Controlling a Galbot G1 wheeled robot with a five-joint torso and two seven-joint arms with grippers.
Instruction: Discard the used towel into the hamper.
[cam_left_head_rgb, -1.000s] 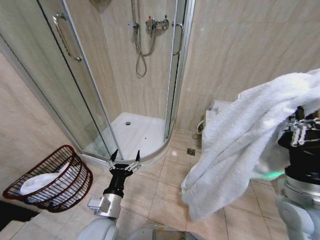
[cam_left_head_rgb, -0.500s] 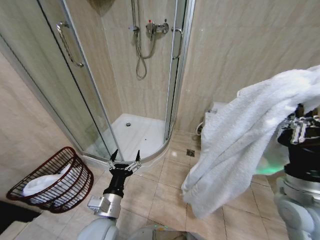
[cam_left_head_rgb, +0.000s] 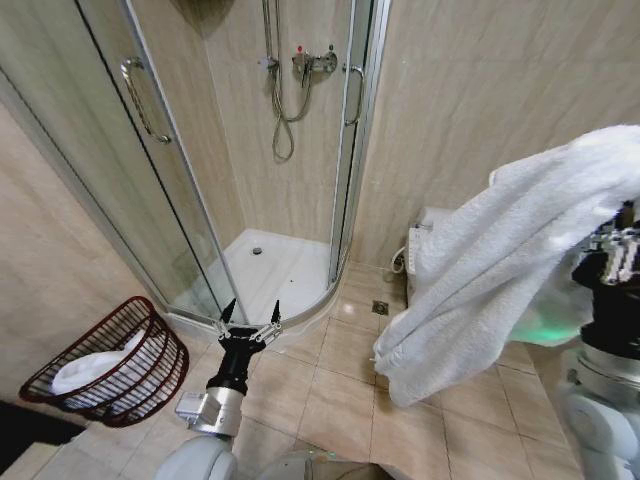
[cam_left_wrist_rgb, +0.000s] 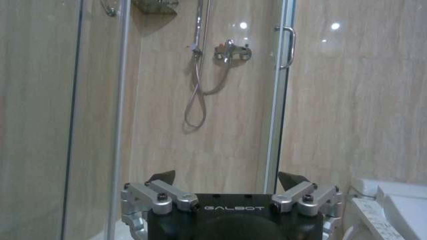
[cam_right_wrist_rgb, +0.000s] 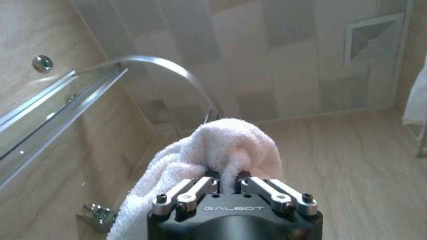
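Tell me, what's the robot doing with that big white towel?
The robot is in a bathroom by the shower. Its right gripper is pinched shut on the white towel, holding it up so it hangs down. The hamper sits on the floor to the robot's left. The left gripper is open and empty.

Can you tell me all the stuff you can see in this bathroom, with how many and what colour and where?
towel: one, white, hanging from the right end effector, on the right
hamper: one, dark reddish-brown wicker, on the floor at left, tipped against the wall, something white inside
shower cabin: one, glass doors with silver frame, in the corner ahead
shower hose: one, silver, on the cabin's back wall
floor drain: one, grey, in the beige tiles by the cabin
left end effector: one, black, open, empty, low at centre
right end effector: one, black, shut on the towel, raised at right
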